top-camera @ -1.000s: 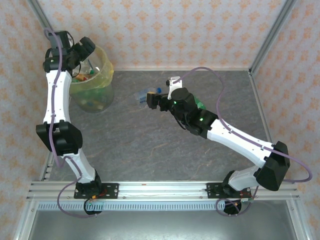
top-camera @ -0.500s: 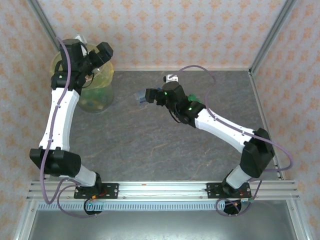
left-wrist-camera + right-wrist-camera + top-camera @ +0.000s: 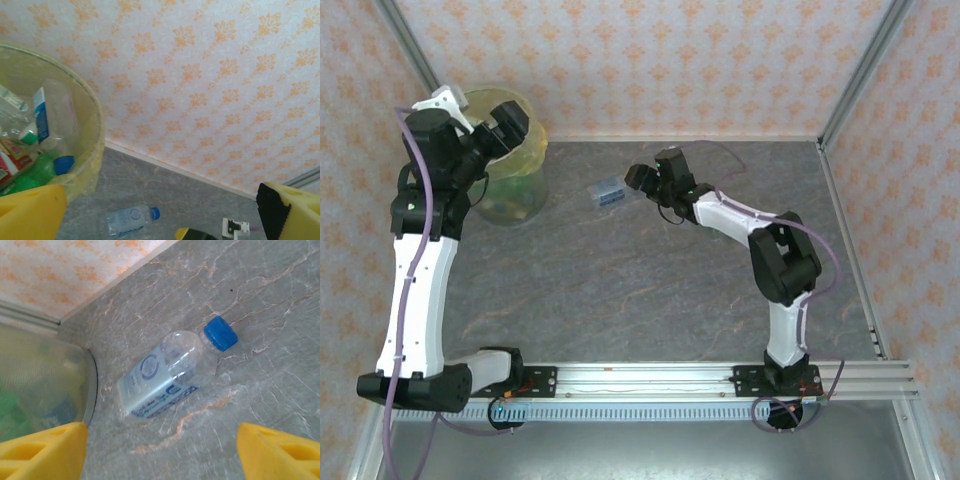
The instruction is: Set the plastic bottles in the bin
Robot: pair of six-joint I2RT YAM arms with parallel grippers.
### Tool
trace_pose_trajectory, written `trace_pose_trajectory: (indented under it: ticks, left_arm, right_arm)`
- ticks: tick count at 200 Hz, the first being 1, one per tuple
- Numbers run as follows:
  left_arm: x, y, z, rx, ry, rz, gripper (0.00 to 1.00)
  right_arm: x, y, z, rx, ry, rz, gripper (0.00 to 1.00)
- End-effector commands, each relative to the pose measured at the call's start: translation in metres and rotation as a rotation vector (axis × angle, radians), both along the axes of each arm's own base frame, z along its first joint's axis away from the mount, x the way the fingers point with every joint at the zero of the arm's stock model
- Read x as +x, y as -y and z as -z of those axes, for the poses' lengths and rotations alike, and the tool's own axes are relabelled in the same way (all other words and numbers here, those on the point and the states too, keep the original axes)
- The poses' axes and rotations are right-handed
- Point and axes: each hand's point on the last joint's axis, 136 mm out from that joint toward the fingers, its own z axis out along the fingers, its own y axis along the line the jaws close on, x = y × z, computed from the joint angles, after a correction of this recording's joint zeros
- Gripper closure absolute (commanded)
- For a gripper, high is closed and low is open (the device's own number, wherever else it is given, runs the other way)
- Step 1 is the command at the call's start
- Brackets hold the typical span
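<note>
Illumination is bright, even and diffuse in all three views, and the shadows indicate no single source direction. In the top external view, the arms cast only faint, soft-edged shadows on the grey table (image 3: 620, 290). Focus is sharp across that frame.

In the left wrist view, the wallpaper (image 3: 200, 75) looks slightly washed out. The yellow fingers (image 3: 30, 210) of the left gripper (image 3: 160, 207) are soft.

In the right wrist view, the clear bottle (image 3: 167, 375) is sharp, with small highlights. The bin (image 3: 45, 385) and the fingers (image 3: 42, 450) of the right gripper (image 3: 160, 450) are blurred.
</note>
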Motion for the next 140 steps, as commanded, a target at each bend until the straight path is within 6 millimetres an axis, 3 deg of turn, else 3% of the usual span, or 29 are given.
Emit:
trace_pose_trajectory:
  ticks: [1,62,140]
  left_arm:
    - [-0.016,-0.010,0.014,0.061,-0.050,-0.047,0.01]
    - [-0.043,-0.012,0.016,0.049,-0.067,-0.062,0.01]
    - [-0.051,-0.012,0.022,0.050,-0.089,-0.064,0.01]
  right_arm:
    - [0.019,-0.011,-0.007,0.126,-0.016,0.007,0.24]
    - [0.048,-0.014,0.045,0.248,-0.135,0.036,0.31]
    - [0.073,-0.017,0.070,0.381,-0.160,0.067,0.34]
